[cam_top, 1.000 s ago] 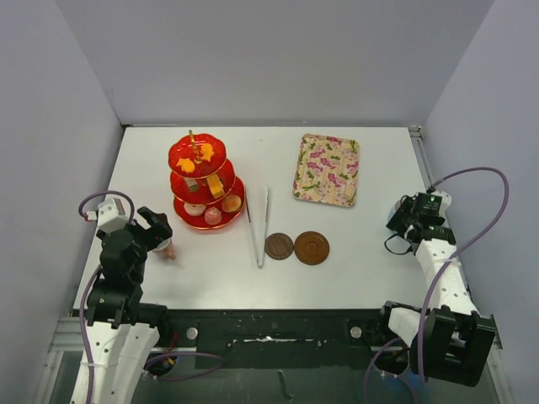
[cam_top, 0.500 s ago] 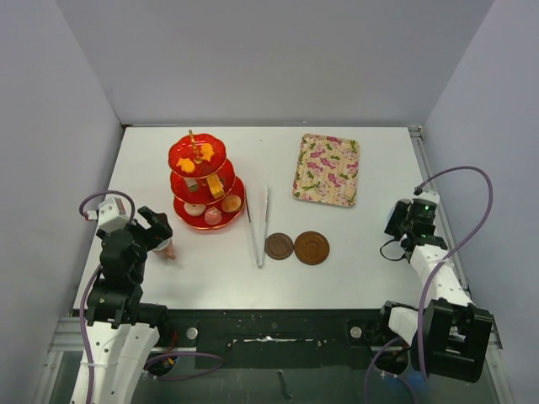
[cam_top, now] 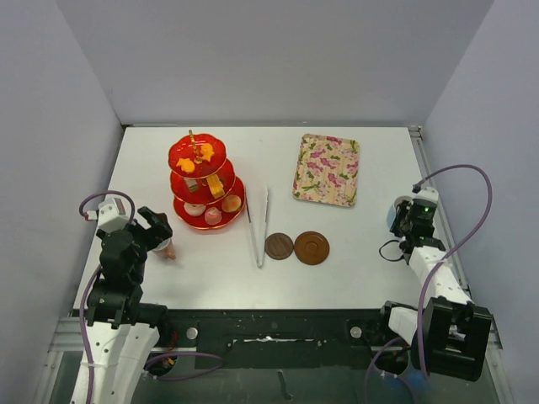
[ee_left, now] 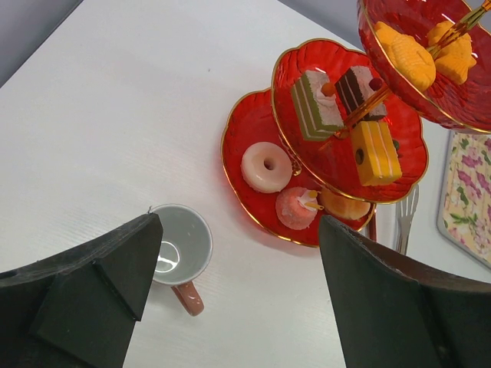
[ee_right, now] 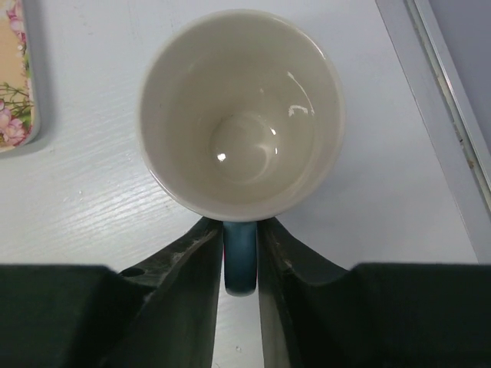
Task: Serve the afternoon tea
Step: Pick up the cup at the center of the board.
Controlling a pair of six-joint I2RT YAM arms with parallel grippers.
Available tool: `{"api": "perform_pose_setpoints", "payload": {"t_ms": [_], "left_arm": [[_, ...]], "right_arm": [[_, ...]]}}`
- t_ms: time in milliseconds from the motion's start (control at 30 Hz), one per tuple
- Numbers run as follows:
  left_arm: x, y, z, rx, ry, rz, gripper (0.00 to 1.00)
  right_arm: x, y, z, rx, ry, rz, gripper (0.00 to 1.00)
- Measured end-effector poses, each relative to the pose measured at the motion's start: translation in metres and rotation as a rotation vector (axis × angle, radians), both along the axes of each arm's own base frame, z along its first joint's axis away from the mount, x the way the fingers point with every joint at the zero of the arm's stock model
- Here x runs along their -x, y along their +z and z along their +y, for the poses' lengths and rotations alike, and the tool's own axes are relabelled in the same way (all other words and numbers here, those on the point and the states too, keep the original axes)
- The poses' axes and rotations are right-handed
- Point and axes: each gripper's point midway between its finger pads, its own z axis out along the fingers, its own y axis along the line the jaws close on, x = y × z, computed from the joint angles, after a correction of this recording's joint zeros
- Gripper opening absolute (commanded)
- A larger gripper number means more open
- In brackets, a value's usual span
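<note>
The red three-tier stand (cam_top: 206, 181) with small cakes stands at the back left; its lower tier (ee_left: 245, 126) holds a pink doughnut (ee_left: 266, 166). Beside the stand, the pink cup (ee_left: 178, 245) sits upright on the table. My left gripper (ee_left: 238, 230) hovers open above the cup and touches nothing. At the right edge, the light-blue cup (ee_right: 242, 115) stands upright, and my right gripper (ee_right: 240, 230) is shut on its handle (ee_right: 240, 264). Two brown saucers (cam_top: 279, 246) (cam_top: 312, 247) lie mid-table.
A fork and another slim piece of cutlery lie between the stand and the saucers. A floral tray (cam_top: 327, 169) sits at the back right, its corner (ee_right: 11, 84) just left of the blue cup. The table's metal rail (ee_right: 445, 100) runs close along the cup's right side.
My right wrist has shifted slightly left and settled over the light-blue cup. The left arm and all other things have stayed still.
</note>
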Motion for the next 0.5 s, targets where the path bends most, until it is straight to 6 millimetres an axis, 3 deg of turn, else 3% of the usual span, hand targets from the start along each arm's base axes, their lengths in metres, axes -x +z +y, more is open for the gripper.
{"api": "perform_pose_setpoints", "payload": {"t_ms": [67,233,400,500], "left_arm": [[0.0,0.0,0.0,0.0,0.0,0.0,0.81],[0.0,0.0,0.0,0.0,0.0,0.0,0.81],[0.0,0.0,0.0,0.0,0.0,0.0,0.81],[0.0,0.0,0.0,0.0,0.0,0.0,0.81]], "right_arm": [[-0.001,-0.001,0.0,0.001,0.008,0.002,0.08],[-0.005,-0.001,0.003,-0.003,0.031,-0.009,0.0],[-0.007,-0.001,0.009,-0.009,0.056,-0.012,0.0],[-0.007,0.0,0.023,-0.025,0.11,-0.021,0.0]]}}
